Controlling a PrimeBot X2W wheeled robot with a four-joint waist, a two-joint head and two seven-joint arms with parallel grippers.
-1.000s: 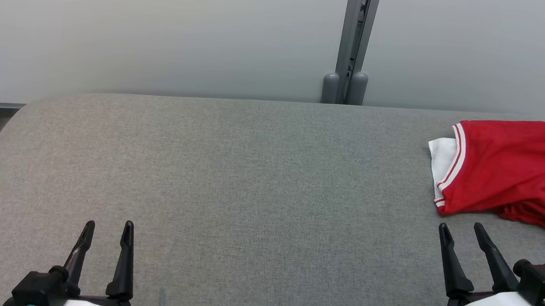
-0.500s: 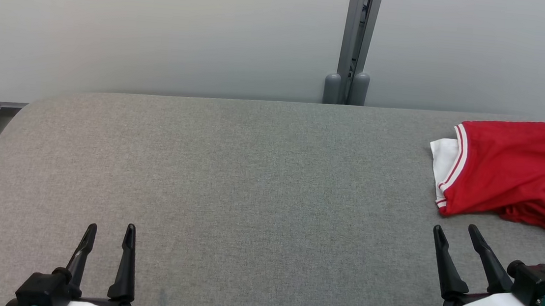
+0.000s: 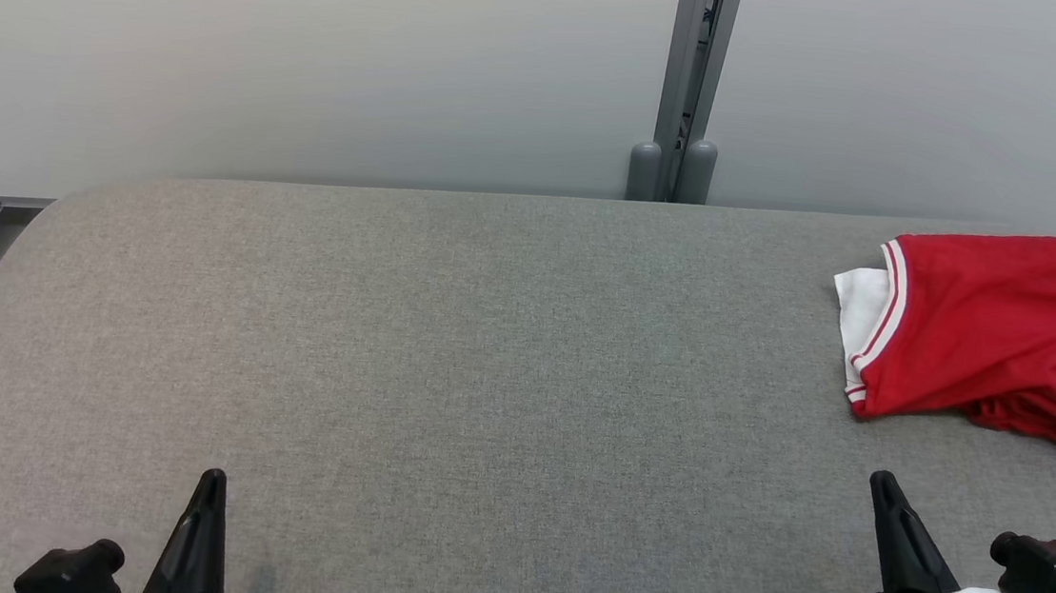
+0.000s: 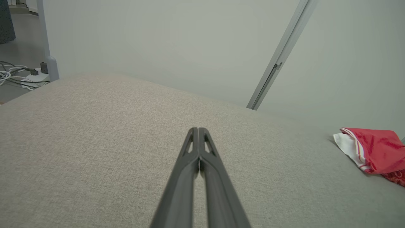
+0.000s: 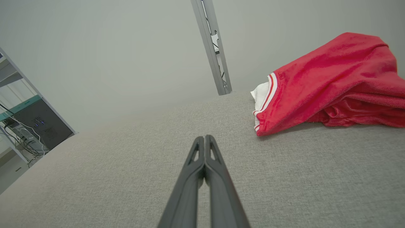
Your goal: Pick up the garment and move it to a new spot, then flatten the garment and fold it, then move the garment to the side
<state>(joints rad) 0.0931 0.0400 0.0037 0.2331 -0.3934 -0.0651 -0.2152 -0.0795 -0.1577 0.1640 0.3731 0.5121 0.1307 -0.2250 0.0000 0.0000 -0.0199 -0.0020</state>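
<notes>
1. The garment (image 3: 994,328) lies as a folded bundle at the far right of the grey padded table (image 3: 485,350). Its long axis runs left to right across the head view, roughly along the table's far edge.
2. Its striped, banded edge faces the robot's left, toward the middle of the table. The opposite end runs out of the head view.
3. The cloth is bright red, with a white band carrying thin red stripes. A flap of white fabric pokes out beside that band. The near right edge is rumpled into small folds.
4. The left gripper (image 3: 213,477) hovers at the near left, well apart from the garment. Its two fingers are pressed together with nothing between them.
5. The right gripper (image 3: 883,480) sits near the garment's front edge without touching it. Its fingers are likewise closed on nothing.
</notes>
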